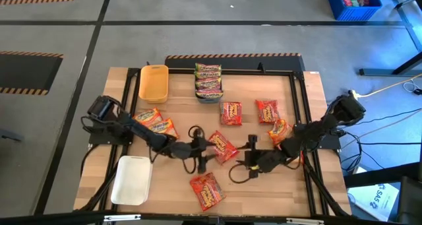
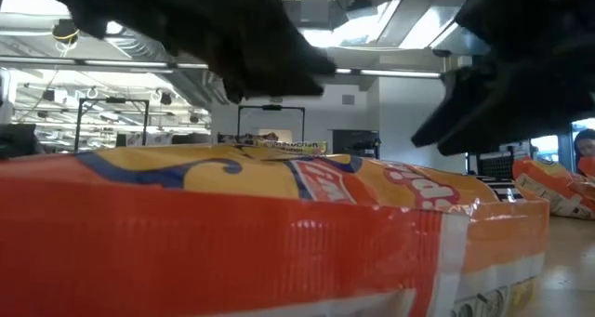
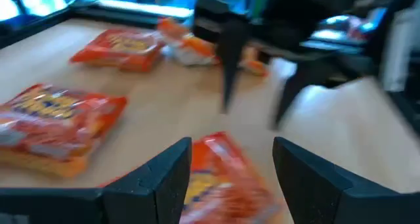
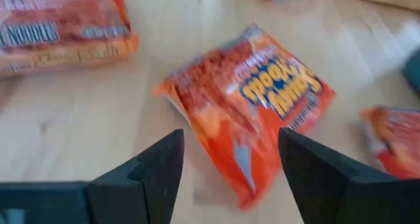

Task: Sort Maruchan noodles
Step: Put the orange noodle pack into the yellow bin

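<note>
**Pincers spread on either side of the middle packet**

Both pincers hang spread and empty over the bench (image 1: pixel 290 185). Between them lies the central Maruchan packet (image 1: pixel 223 147), tilted, its long axis running diagonally; the left pincer (image 1: pixel 198 148) sits just beside its near edge, the right pincer (image 1: pixel 252 156) a little farther off on the opposite side. Judging by that, the left arm is nearer for a grasp. Another packet (image 1: pixel 207 189) lies near the front edge, others sit behind both pincers, and a few are stacked in the grey tray (image 1: pixel 209 98), beside the yellow tray (image 1: pixel 153 84).
</note>
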